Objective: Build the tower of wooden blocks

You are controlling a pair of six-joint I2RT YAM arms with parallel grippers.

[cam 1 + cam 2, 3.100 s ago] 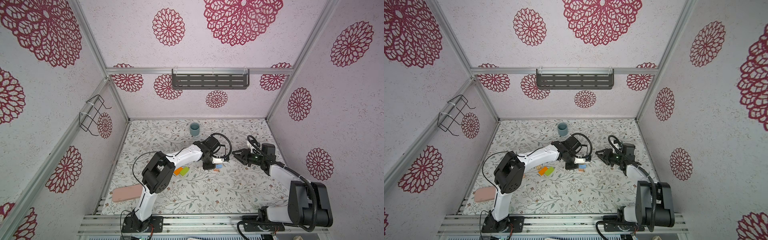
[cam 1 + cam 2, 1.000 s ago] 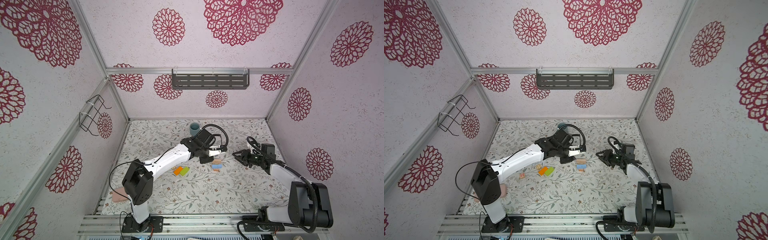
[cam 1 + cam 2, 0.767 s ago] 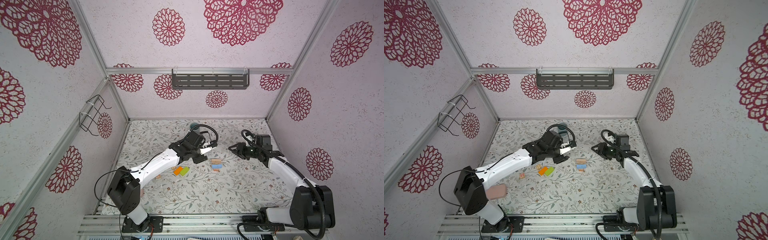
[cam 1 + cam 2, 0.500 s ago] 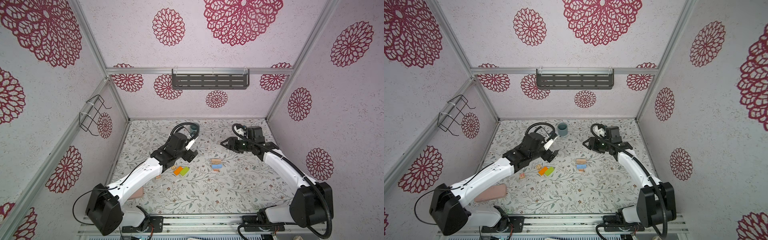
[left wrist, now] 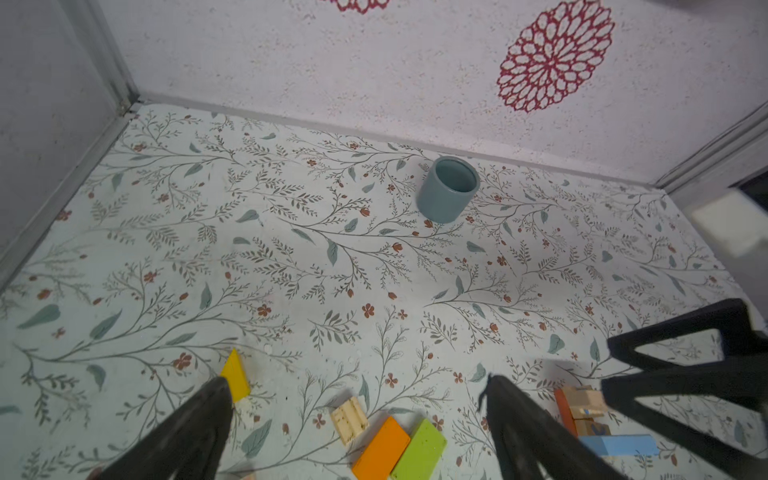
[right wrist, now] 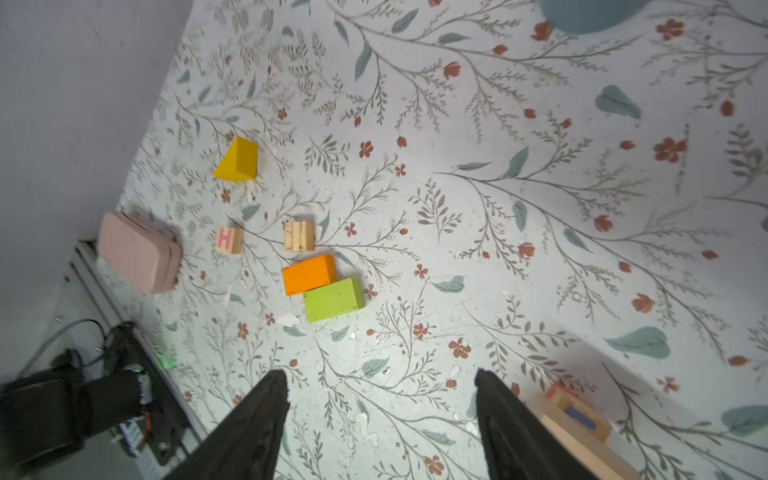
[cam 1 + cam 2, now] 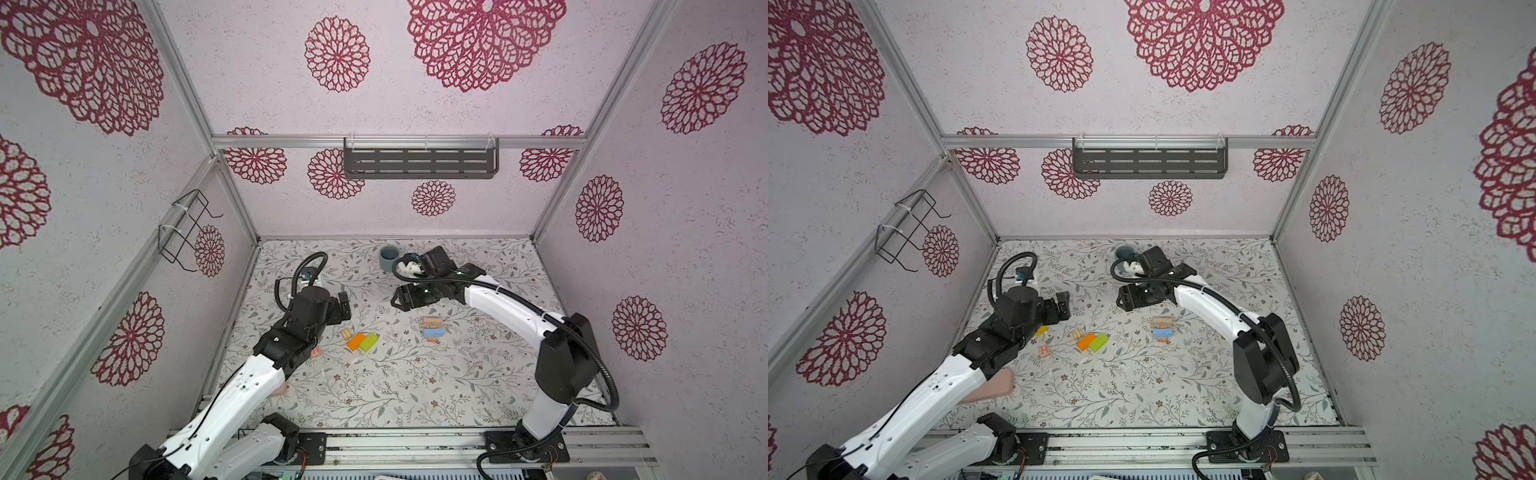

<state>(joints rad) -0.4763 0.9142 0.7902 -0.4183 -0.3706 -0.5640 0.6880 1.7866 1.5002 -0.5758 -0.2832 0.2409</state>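
A small tower stands right of the middle in both top views, a tan block over a blue one; it also shows as the tower and the tower. Loose wood blocks lie to its left: orange, green, a tan cube, an H cube and a yellow wedge. My left gripper hangs open above the floor, left of the loose blocks. My right gripper is open too, behind and left of the tower. Neither holds anything.
A grey-blue cup stands near the back wall, just behind my right wrist. A pink flat case lies at the front left, partly under my left arm. The enclosure walls close in on three sides, with a wire rack on the left one.
Both arms have drawn away from the tower. My left gripper went left and opened wide; my right gripper rose, moved left and opened. The tower stands alone.
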